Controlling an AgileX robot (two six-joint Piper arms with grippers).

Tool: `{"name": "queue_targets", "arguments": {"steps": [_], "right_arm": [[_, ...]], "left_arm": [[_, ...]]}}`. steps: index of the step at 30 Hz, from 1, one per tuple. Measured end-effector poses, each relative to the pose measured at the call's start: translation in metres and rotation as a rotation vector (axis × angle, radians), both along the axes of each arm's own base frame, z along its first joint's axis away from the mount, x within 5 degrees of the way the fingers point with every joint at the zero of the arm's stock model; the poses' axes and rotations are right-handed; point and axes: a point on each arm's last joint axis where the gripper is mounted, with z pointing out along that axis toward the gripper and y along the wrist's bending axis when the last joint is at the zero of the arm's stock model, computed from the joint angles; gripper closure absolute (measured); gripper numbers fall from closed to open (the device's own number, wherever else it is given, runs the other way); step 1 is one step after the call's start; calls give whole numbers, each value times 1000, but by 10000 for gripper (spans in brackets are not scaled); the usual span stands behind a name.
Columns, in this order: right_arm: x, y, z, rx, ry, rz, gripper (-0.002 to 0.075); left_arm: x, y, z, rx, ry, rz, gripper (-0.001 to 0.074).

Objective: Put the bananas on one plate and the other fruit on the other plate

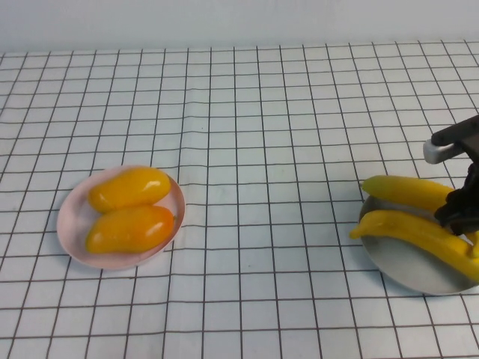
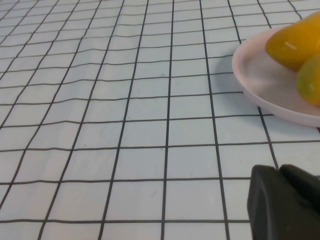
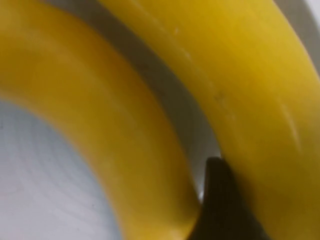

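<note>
I'm seeing the two mangoes (image 1: 129, 208) lying side by side on the pink plate (image 1: 71, 224), with my left gripper (image 2: 285, 207) sitting pressed together just beside that plate. Well to the right of the pink plate, both bananas (image 1: 419, 213) are resting on the grey-blue plate (image 1: 412, 269). My right gripper (image 1: 460, 213) is hanging over them, one fingertip (image 3: 220, 210) wedged between the two; whether it is pinching one I cannot tell.

Lab-style tabletop, gridded cloth (image 1: 247, 149)
</note>
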Motion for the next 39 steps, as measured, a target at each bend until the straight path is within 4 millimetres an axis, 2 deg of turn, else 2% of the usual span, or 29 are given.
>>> {"name": "queue_targets", "arguments": {"steps": [4,6,11,20,27,39], "right_arm": [[0,0,-4,2,15,-4,269],[0,1,-4,5,20,-7,250],[-3,2,2,33,19,-24,271],[-12,6,24,103,-11,-37,283],[-18,19,29,234,20,23,283],[-29,41,55,470,-34,214,284]], "left_arm": [[0,0,0,0,0,0,738],[0,0,0,0,0,0,738],[0,0,0,0,0,0,738],[0,0,0,0,0,0,738],[0,0,0,0,0,0,738],[0,0,0,0,0,0,738]]}}
